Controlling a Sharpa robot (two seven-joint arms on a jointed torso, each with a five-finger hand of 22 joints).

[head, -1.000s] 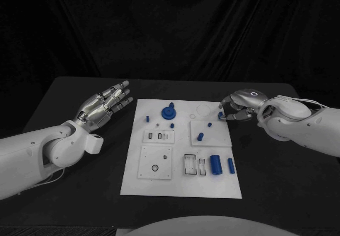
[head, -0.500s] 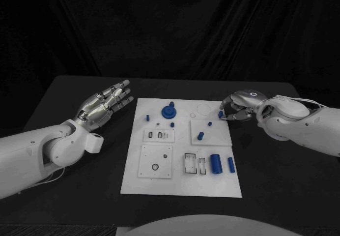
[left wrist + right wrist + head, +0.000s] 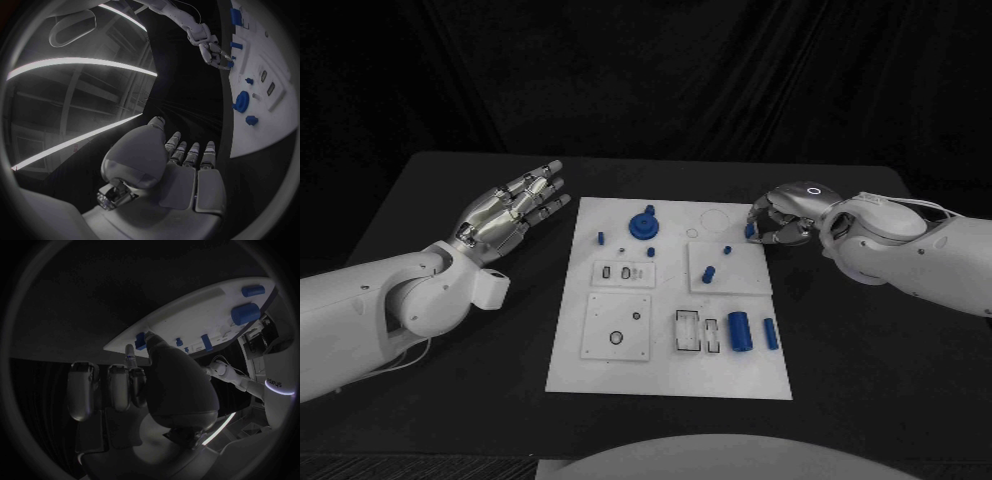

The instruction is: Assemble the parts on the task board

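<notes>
The white task board (image 3: 668,375) lies in the middle of the black table. On it are a round blue part (image 3: 645,229), small blue pegs (image 3: 708,274) and two blue cylinders (image 3: 740,333). My right hand (image 3: 788,213) hovers at the board's far right edge with its fingers curled in, and its fingertips are around a small blue part (image 3: 750,230) on the board. The right wrist view shows that small blue part (image 3: 130,356) just beyond the fingers (image 3: 119,385), in front of the board's edge (image 3: 187,315). My left hand (image 3: 514,208) floats left of the board, empty, with its fingers spread.
Raised white blocks with slots and holes (image 3: 619,328) sit on the board's near half. Bare black table (image 3: 877,360) surrounds the board on both sides. The left wrist view shows the board (image 3: 262,127) and my right hand (image 3: 212,50) beyond it.
My right hand has barely moved, and the small blue part is still at the board's edge. The left hand has barely moved.
</notes>
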